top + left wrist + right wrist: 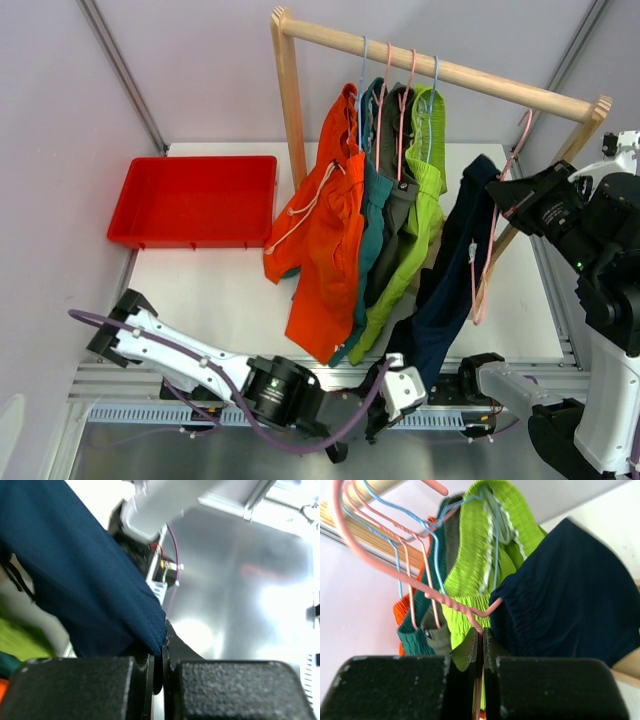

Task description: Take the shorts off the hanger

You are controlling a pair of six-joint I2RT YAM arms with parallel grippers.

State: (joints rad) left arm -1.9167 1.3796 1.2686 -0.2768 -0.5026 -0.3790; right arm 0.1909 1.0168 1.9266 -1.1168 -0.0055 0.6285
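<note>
Between the arms hang the navy shorts [452,270] — hem pinched in the left gripper [159,672], pink hanger [395,570] clamped in the right gripper [481,675].

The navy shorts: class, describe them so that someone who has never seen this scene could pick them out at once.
Find the wooden rail spanning the back of the table. Five pairs of shorts hang near it; the navy shorts are rightmost, beside the lime green shorts. Unlike the four bunched together, they hang apart on a pink hanger pulled off the rail, their lower edge pinched by the left tool.
</note>
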